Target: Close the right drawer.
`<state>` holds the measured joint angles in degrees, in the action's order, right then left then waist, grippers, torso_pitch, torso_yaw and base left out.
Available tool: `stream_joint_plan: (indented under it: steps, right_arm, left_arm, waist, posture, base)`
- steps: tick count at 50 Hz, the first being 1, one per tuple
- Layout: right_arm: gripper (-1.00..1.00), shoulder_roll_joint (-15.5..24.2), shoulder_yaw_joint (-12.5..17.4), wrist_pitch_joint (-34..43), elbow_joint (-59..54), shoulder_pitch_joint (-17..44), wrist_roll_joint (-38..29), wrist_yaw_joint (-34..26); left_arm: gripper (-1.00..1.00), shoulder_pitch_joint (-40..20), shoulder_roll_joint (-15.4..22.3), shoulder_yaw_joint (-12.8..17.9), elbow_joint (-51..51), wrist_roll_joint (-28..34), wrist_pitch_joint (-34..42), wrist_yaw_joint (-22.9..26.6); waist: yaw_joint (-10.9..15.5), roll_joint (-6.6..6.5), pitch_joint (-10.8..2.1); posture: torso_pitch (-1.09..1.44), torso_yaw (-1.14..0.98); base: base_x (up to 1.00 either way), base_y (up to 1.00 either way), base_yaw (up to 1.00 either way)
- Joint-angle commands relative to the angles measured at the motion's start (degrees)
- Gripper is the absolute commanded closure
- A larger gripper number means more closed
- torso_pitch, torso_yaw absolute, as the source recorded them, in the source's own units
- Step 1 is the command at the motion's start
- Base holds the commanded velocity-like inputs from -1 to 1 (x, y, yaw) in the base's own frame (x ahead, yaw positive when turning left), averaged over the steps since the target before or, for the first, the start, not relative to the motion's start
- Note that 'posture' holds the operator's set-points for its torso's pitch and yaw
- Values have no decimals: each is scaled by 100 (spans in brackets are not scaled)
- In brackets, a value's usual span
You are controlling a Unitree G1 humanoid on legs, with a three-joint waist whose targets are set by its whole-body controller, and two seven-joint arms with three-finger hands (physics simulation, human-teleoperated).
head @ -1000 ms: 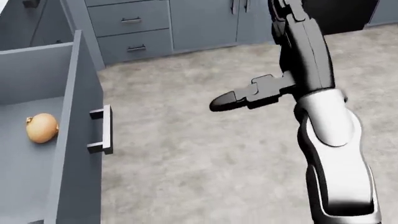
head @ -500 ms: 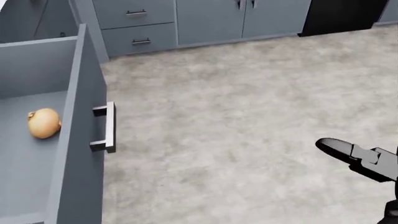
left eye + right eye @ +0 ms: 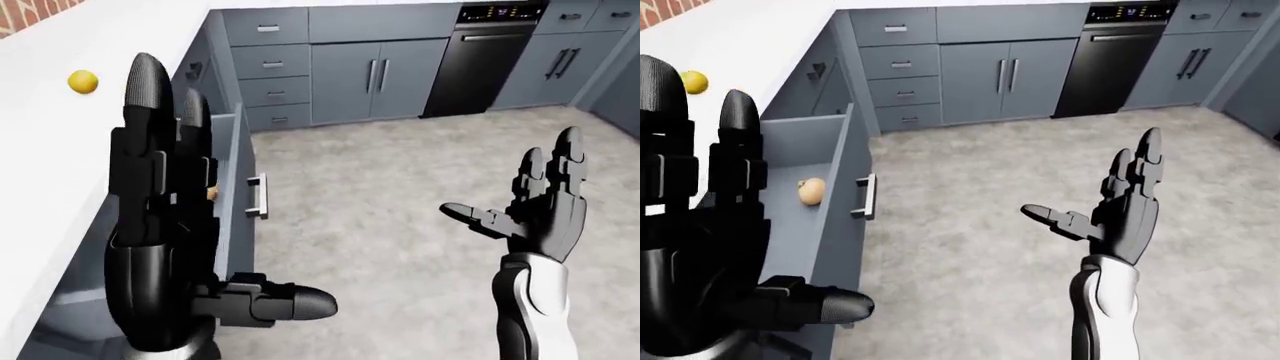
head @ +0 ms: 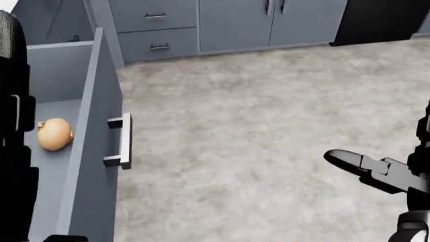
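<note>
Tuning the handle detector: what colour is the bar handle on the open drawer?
Silver-grey metal bar handle on the blue-grey drawer front; clearest in the head view.

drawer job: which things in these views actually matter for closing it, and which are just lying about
For the job:
- open drawer, its handle
- left hand and right hand, both open, touching nothing

Just lying about:
- onion inside the drawer
- yellow fruit on the counter
- dishwasher
- other closed cabinets
</note>
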<state>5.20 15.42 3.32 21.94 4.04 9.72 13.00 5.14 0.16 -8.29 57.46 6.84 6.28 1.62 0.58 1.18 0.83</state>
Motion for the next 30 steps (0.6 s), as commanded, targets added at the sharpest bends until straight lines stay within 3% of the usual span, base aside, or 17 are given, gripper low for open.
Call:
stream_joint_plan:
  steps: [1, 10, 19, 30]
  right_arm:
    - [-100, 61, 56, -149, 231, 104, 17, -5]
    - [-100, 37, -17, -208, 109, 98, 8, -46]
    - [-100, 40, -40, -238, -21, 110, 24, -103]
    - [-100, 45, -63, -261, -100, 133, 17, -112]
  left_arm:
    - [-100, -37, -5, -80, 160, 116, -112, -1]
    - [-100, 0, 17, -806, 10, 464, -193, -23]
    - [-100, 70, 64, -1281, -406, 695, -528, -33]
    - [-100, 110, 74, -1510, -1150, 727, -939, -25]
  waist:
    - [0, 17, -85]
    - [3, 41, -73]
    - [12, 50, -71]
    - [14, 59, -76]
  posture:
    - [0, 0]
    - [0, 0]
    - [0, 0]
    - [0, 0]
  base:
    - [0, 0, 0]
    - [0, 0, 0]
    - [0, 0, 0]
    - [0, 0, 0]
